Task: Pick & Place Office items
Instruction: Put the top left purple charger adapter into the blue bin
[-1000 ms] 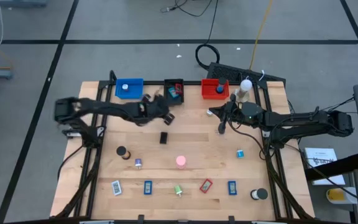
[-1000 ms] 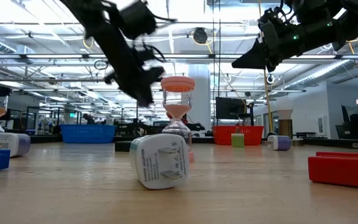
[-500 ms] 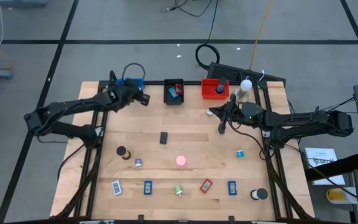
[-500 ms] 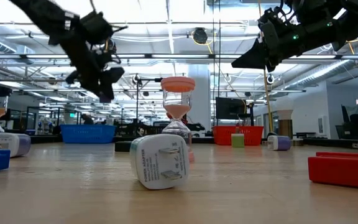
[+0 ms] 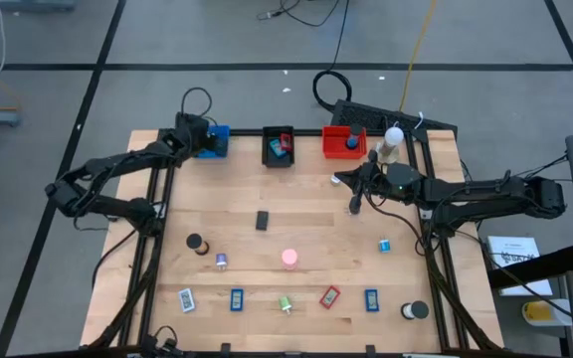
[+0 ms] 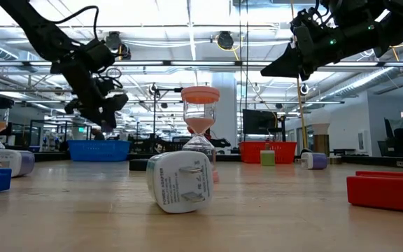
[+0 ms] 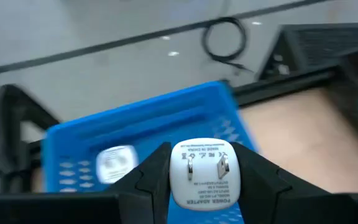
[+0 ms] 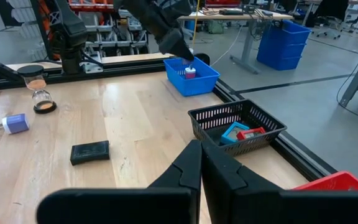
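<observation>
Between left gripper [image 7: 201,180] fingers: white charger [image 7: 202,171].

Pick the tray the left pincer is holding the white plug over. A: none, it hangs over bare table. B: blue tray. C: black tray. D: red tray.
B: the left pincer grips the white plug right above the blue tray, and the high view puts that pincer at the blue tray in the far left corner.
</observation>
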You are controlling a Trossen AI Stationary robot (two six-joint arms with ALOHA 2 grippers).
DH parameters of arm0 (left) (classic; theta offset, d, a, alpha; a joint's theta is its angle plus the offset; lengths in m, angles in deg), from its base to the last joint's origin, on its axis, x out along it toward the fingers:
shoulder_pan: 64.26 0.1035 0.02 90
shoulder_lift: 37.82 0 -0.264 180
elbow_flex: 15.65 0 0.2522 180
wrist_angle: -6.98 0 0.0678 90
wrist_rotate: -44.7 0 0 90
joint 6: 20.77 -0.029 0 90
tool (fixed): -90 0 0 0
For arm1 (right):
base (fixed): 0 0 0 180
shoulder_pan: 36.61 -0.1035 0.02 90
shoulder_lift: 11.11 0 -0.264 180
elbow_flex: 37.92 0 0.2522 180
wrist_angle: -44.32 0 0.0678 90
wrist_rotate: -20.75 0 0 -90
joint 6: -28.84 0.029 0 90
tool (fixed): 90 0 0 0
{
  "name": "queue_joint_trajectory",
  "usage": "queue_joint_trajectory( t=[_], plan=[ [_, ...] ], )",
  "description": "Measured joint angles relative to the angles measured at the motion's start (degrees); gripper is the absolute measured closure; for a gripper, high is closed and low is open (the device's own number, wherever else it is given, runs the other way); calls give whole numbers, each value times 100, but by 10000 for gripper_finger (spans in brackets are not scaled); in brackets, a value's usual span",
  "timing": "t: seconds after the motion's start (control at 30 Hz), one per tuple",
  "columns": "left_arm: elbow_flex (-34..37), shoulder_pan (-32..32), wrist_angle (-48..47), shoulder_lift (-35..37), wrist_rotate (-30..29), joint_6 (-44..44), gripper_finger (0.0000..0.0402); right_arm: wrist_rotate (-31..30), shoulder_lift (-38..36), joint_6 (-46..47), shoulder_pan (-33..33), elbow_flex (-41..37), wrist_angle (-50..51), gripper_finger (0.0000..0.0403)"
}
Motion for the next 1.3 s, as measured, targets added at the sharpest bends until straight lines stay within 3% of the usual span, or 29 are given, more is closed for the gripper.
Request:
queue_joint_trajectory(
  t=[0.27, 0.67, 1.07, 1.3],
  plan=[
    [629, 144, 239, -7, -751, 316, 265, 0, 0, 0, 0, 0, 0, 402],
    [416, 216, 1072, -49, -250, 302, 265, 0, 2, -2, 0, 2, -46, 402],
    [-209, 470, 1054, -1425, 11, 582, 265, 2, 2, -50, 0, 2, -44, 402],
    [-274, 530, 1139, -1735, 3, 581, 265, 2, 2, -81, 0, 2, -42, 402]
  ],
)
